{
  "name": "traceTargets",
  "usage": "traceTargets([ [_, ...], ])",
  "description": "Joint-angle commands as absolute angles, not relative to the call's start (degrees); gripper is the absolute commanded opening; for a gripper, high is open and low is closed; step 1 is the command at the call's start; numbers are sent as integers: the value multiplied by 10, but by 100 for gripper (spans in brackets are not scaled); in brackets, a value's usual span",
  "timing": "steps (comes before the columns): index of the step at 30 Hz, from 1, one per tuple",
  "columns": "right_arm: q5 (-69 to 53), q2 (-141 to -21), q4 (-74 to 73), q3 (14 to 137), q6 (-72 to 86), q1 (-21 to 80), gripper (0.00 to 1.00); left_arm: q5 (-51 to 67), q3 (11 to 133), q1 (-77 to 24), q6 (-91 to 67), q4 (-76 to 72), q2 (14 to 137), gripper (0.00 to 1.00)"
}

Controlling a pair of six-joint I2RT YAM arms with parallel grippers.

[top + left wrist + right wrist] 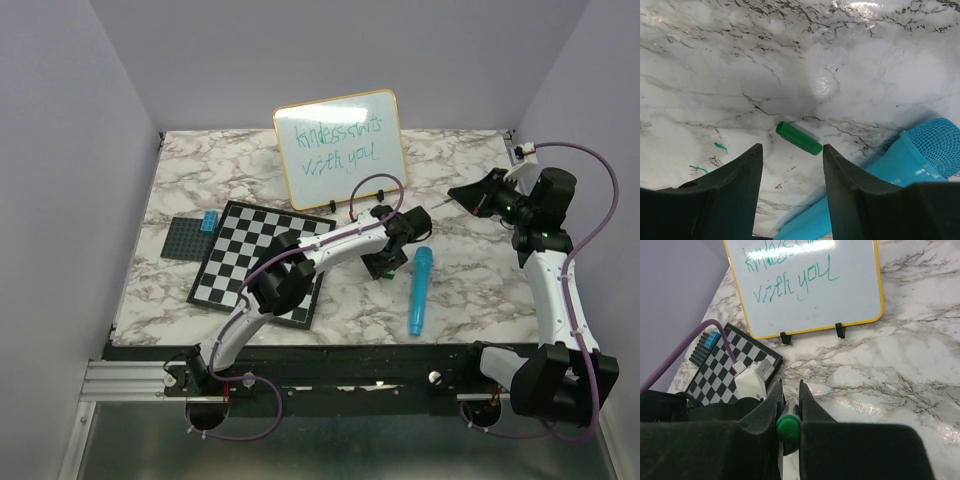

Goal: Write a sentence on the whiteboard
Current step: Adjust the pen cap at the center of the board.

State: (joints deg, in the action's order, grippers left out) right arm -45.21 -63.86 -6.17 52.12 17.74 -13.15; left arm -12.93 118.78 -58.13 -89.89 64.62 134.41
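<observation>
Metal rail (125,375); marble tabletop (470,290), whiteboard (345,185); lilac walls (60,150).

Table (480,290): white marble-pattern top, grey veins, glossy, catching bright glare in patches.
Left wall (60,150), far wall (330,50), right wall (600,80): plain pale lavender.
Near edge: silver aluminium rail (120,378).
Below: dull grey floor (350,455).

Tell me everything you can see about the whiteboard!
The whiteboard is a glossy white rectangle with rounded corners and a thin yellow-orange frame. It stands leaning back a little on two small black feet at the far middle of the marble-look table. Two lines of thin green handwriting cross it; the lower reads "with you". The checkered board lies just in front, apart. Only the table touches it.
</observation>
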Motion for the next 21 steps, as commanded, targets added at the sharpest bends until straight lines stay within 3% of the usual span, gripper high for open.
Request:
traceTargets([
  [1,-470,-642,-55,516,181,-134,0,-96,1213,-579,-907,661,1371,58],
  [13,-475,-642,-54,516,180,-137,0,-85,1183,-574,-869,652,1378,43],
  [21,-484,-642,-52,514,179,-140,1,-109,1092,-566,-718,604,1337,40],
])
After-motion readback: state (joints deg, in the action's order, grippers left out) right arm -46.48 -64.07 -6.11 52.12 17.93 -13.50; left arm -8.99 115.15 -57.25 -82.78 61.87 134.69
